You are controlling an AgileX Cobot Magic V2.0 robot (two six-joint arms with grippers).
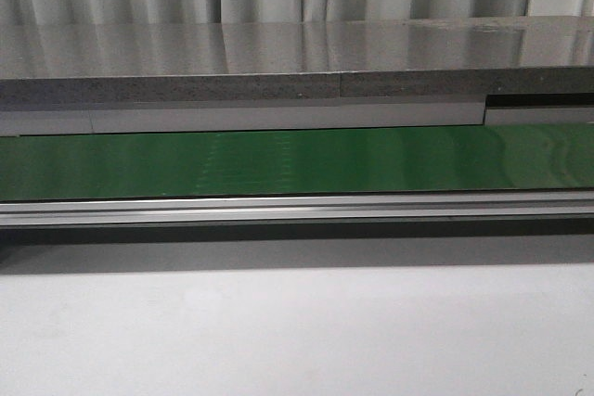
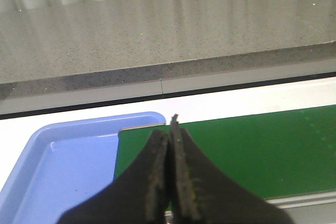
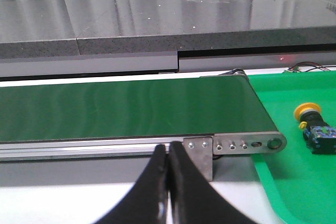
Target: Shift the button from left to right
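Observation:
The button (image 3: 313,125) has a yellow-orange cap and a black body with a small green mark. It lies on its side in the green tray (image 3: 294,182) past the conveyor's end, seen only in the right wrist view. My right gripper (image 3: 168,148) is shut and empty, in front of the belt rail, well apart from the button. My left gripper (image 2: 169,129) is shut and empty, over the belt's other end beside the blue tray (image 2: 63,166). Neither gripper shows in the front view.
The green conveyor belt (image 1: 297,162) runs across the front view, with its aluminium rail (image 1: 297,209) in front and a grey stone counter (image 1: 278,53) behind. A metal end bracket (image 3: 236,144) with bolts sits at the belt's end. A white tabletop (image 1: 297,331) lies in front.

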